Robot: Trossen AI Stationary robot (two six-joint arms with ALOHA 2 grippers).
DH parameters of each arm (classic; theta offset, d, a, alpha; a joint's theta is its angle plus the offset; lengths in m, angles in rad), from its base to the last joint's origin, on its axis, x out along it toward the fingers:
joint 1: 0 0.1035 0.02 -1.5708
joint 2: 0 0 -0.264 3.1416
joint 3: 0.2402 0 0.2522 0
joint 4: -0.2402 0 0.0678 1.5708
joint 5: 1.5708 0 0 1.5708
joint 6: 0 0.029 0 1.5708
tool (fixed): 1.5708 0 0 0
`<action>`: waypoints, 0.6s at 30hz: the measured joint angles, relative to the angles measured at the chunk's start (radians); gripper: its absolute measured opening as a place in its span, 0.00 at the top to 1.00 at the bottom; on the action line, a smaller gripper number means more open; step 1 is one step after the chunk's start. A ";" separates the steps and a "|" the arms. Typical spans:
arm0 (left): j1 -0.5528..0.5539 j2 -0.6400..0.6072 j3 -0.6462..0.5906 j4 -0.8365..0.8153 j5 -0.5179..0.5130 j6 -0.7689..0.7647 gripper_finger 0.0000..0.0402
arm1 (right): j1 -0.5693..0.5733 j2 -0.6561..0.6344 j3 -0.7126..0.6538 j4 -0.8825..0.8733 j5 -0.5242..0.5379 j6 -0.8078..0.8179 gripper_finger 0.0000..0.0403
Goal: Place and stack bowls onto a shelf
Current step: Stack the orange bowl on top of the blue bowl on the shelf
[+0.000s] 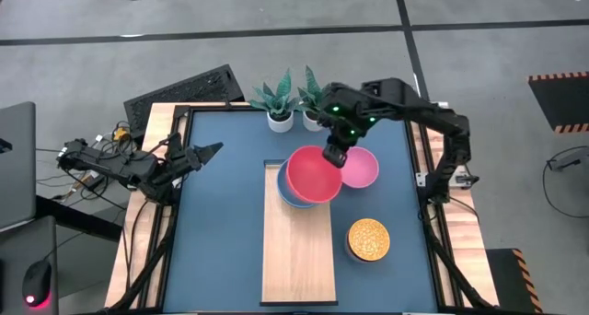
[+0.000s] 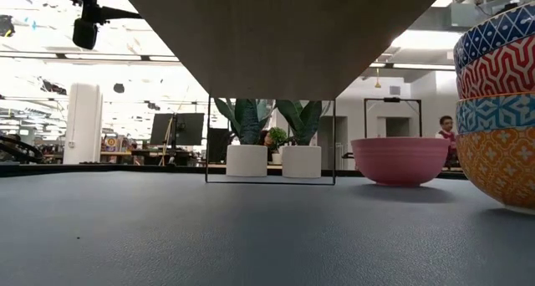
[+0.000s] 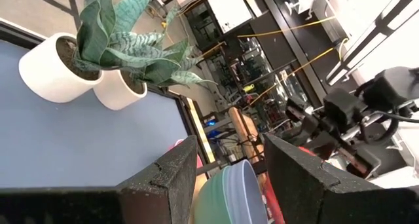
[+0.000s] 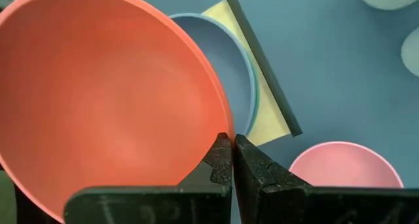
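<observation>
My right gripper (image 1: pixel 333 157) is shut on a large coral-red bowl (image 1: pixel 313 175), which hangs tilted over the far end of the light wooden shelf (image 1: pixel 296 250). Under it a blue bowl (image 4: pixel 230 67) sits nested in a teal one on the shelf. A pink bowl (image 1: pixel 363 168) stands on the dark blue tabletop right of the shelf. A stack of small patterned bowls (image 1: pixel 368 239) stands nearer the front right. My left gripper (image 1: pixel 204 155) waits open at the table's left edge, pointing level at the shelf and holding nothing. My right gripper pinches the coral-red bowl's rim (image 4: pixel 221 122) on its right side, one finger inside the wall and one outside. The fingers slant down from the far right. The bowl tilts, hollow side up, above the blue bowl; whether the two touch I cannot tell.
Two white pots with striped green plants (image 1: pixel 281 103) stand at the table's far edge behind the shelf. The shelf rests raised on a thin dark frame (image 2: pixel 270 181). A wooden border (image 1: pixel 161 250) rims the table. A person (image 2: pixel 445 129) shows far behind.
</observation>
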 joint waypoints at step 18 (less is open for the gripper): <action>0.000 0.000 0.000 -0.022 0.009 -0.012 0.59 | -0.008 0.114 0.000 -0.020 0.000 -0.041 0.92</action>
